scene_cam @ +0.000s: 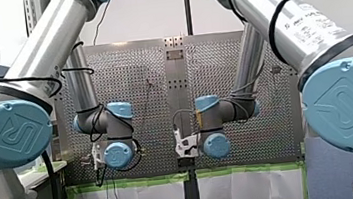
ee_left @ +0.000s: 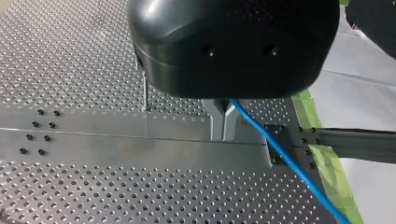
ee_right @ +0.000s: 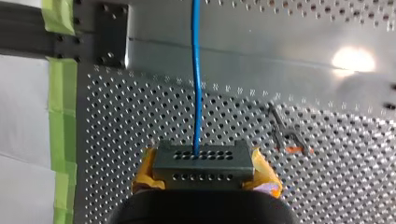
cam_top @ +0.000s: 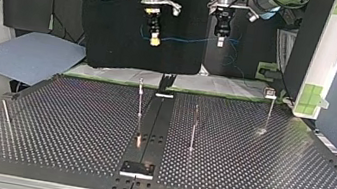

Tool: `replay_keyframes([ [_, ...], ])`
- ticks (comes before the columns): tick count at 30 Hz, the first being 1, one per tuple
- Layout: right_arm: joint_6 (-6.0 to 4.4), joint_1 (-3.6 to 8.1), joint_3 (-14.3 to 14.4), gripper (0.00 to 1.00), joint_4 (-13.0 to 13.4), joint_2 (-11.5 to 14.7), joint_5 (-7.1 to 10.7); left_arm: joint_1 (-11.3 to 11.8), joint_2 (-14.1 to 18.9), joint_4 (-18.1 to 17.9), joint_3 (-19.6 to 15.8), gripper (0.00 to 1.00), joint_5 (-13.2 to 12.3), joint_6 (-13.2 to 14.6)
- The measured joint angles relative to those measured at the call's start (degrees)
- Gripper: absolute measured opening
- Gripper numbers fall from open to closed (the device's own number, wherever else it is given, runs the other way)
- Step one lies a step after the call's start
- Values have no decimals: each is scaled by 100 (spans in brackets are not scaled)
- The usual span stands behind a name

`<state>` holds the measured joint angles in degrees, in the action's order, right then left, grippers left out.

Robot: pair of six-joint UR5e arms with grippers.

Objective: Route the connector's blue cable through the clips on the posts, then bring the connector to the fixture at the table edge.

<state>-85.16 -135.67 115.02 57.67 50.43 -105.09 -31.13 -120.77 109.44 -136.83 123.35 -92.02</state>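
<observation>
Table (cam_top: 51,122) first: a perforated plate with thin posts (cam_top: 140,98) standing well apart on it, their clips too small for me to make out. Both my grippers hang high above its far edge in the top view, clear of every post. My right gripper (cam_top: 154,35) is clenched on the connector (ee_right: 203,161), a small grey block seated between the yellow pads (ee_right: 264,175). My left gripper (ee_left: 223,126) has its metal fingers pinched together on the blue cable (ee_left: 285,158), which spans the gap between the two grippers with a slight sag. I judge the connector rigid and light, best held by its flat sides, as it is now. The cable looks thin, limp and slick, so it will droop: grip it close to the stretch meant for a clip, and never tug at its root in the connector
</observation>
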Motion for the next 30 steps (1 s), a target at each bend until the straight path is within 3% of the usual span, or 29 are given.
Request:
replay_keyframes([
  [4,-46,92,-7,0,-186,186,-3,0,-1,0,0,0,0,0],
  [13,-55,114,-9,0,-659,380,-3,0,-2,0,0,0,0,0],
  [22,-61,114,-4,0,-749,391,-1,43,40,44,24,0,-43,5],
  [26,-162,98,86,0,-758,492,9,172,203,208,133,0,-206,-95],
  [30,-369,60,153,0,-710,700,72,253,416,420,188,0,-336,-291],
])
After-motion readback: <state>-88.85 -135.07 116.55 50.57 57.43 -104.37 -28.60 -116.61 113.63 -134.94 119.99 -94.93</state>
